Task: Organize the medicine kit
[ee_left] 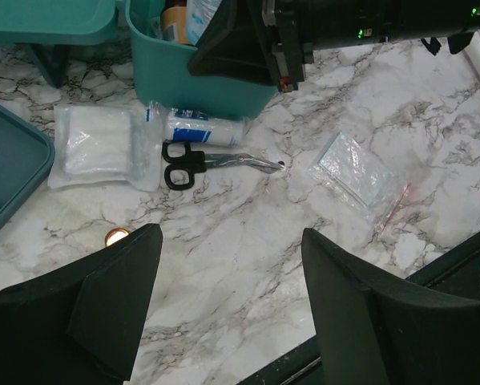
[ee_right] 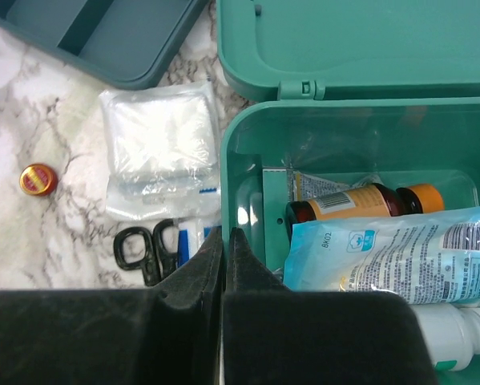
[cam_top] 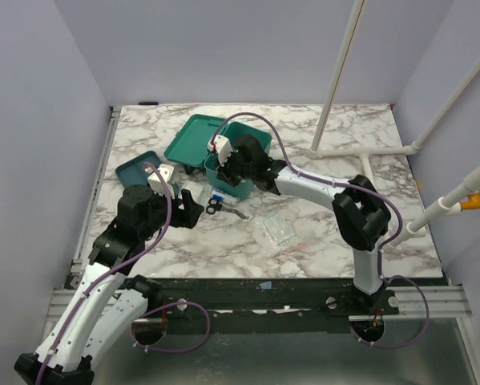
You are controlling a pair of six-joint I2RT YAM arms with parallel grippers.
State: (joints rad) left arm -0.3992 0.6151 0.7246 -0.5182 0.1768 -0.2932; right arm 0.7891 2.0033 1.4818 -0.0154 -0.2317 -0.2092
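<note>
The medicine kit [cam_top: 230,189] is a teal box standing open at the table's middle, its lid [cam_top: 193,136] laid back. Inside lie a brown bottle with an orange cap [ee_right: 360,202], a light blue packet [ee_right: 392,253] and a white bottle [ee_right: 456,329]. My right gripper [ee_right: 225,234] is shut, its tips over the kit's left wall [ee_right: 233,160], with nothing seen between them. My left gripper [ee_left: 230,233] hangs open above bare marble, nearer than the black scissors [ee_left: 183,164]. A gauze pack [ee_left: 99,144] and a bandage roll [ee_left: 203,128] lie beside the kit.
A darker teal compartment tray [cam_top: 137,166] sits left of the kit. A clear plastic bag [ee_left: 352,168] with a red strip lies right of the scissors. A small red-and-gold cap [ee_right: 38,179] rests near the gauze. White pipes [cam_top: 336,72] stand at the back right.
</note>
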